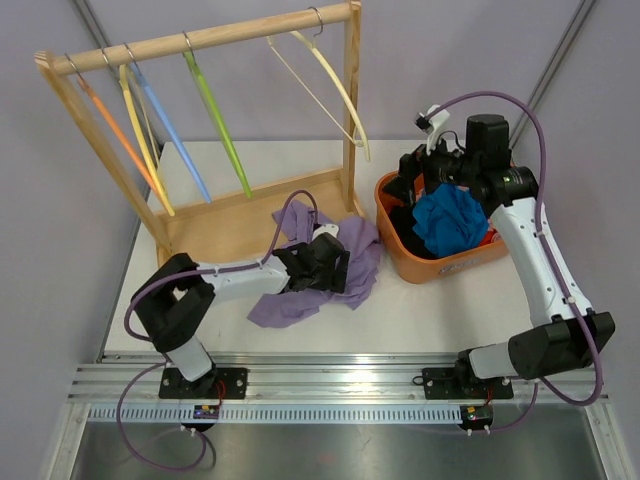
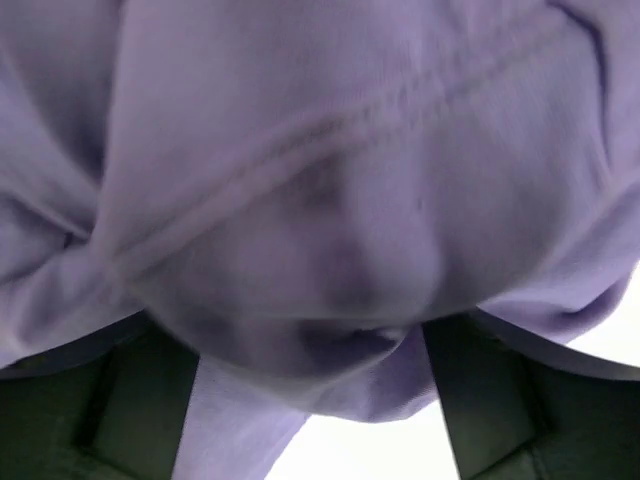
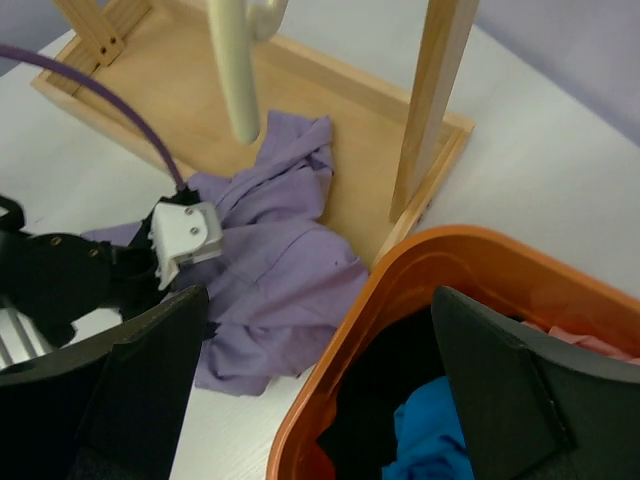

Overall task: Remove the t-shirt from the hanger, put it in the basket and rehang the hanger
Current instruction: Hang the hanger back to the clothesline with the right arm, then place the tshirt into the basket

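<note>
The purple t-shirt [image 1: 300, 300] lies crumpled on the table in front of the wooden rack, off any hanger. The pale yellow hanger [image 1: 340, 80] hangs bare at the rack's right end, and its tip [image 3: 235, 70] shows in the right wrist view. My left gripper [image 1: 342, 268] rests low on the shirt, its jaws open wide, with a bulge of purple cloth [image 2: 320, 200] between the fingers [image 2: 480, 400]. My right gripper [image 1: 415, 180] hovers open and empty over the left rim of the orange basket [image 3: 400, 270].
The wooden rack [image 1: 200, 40] carries several more bare coloured hangers at the back left. The orange basket [image 1: 400, 260] at right holds a blue garment [image 1: 450, 220] and dark clothes. A rack post [image 3: 430, 100] stands just left of the basket.
</note>
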Controlling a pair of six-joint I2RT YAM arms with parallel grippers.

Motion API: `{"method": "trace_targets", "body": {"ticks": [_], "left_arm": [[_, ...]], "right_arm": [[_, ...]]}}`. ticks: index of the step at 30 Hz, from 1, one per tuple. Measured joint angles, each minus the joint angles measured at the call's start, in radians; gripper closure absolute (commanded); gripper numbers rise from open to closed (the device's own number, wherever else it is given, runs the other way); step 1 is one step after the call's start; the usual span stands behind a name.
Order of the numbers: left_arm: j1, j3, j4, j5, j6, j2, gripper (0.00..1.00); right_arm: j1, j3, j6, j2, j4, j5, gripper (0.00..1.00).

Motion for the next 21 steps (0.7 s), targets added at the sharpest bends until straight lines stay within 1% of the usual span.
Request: {"method": "trace_targets", "body": {"ticks": [1,2,3,4,5,6,7,9,11,14,17,19,21], "left_arm": [[0.000,-0.002,0.012,0.006,-0.005,0.018,0.31],[0.000,-0.006,0.027,0.014,-0.014,0.032,0.37],[0.000,-0.015,0.047,0.019,-0.016,0.038,0.48],[0.000,-0.029,0.066,0.026,-0.017,0.039,0.72],[0.000,-0.048,0.093,0.034,-0.012,0.037,0.93],[0.000,-0.053,0.100,0.036,-0.016,0.036,0.93],[0.000,-0.075,0.127,0.042,-0.012,0.031,1.00],[0.000,-0.125,0.172,0.050,-0.011,0.001,1.00],[-0.002,-0.178,0.203,0.063,0.000,-0.055,1.00],[-0.023,-0.235,0.187,0.075,0.035,-0.184,1.00],[-0.079,-0.237,0.166,0.085,0.086,-0.324,1.00],[-0.123,-0.226,0.143,0.102,0.128,-0.426,1.00],[-0.152,-0.197,0.114,0.127,0.162,-0.496,1.00]], "right_arm": [[0.000,-0.025,-0.003,-0.014,-0.008,-0.005,0.01],[0.000,-0.049,-0.010,-0.032,-0.016,-0.012,0.01],[0.000,-0.070,-0.019,-0.050,-0.023,-0.019,0.01],[0.000,-0.090,-0.035,-0.069,-0.035,-0.033,0.01],[0.000,-0.109,-0.059,-0.093,-0.048,-0.046,0.00],[0.000,-0.128,-0.087,-0.118,-0.072,-0.070,0.01],[0.000,-0.139,-0.126,-0.134,-0.091,-0.093,0.01],[0.000,-0.170,-0.240,-0.170,-0.161,-0.158,0.01],[0.000,-0.206,-0.386,-0.201,-0.275,-0.233,0.01],[0.000,-0.269,-0.641,-0.219,-0.457,-0.334,0.01],[0.002,-0.338,-0.821,-0.219,-0.580,-0.402,0.00],[0.016,-0.372,-0.880,-0.219,-0.628,-0.434,0.01],[0.052,-0.385,-0.893,-0.219,-0.634,-0.452,0.00]]}}
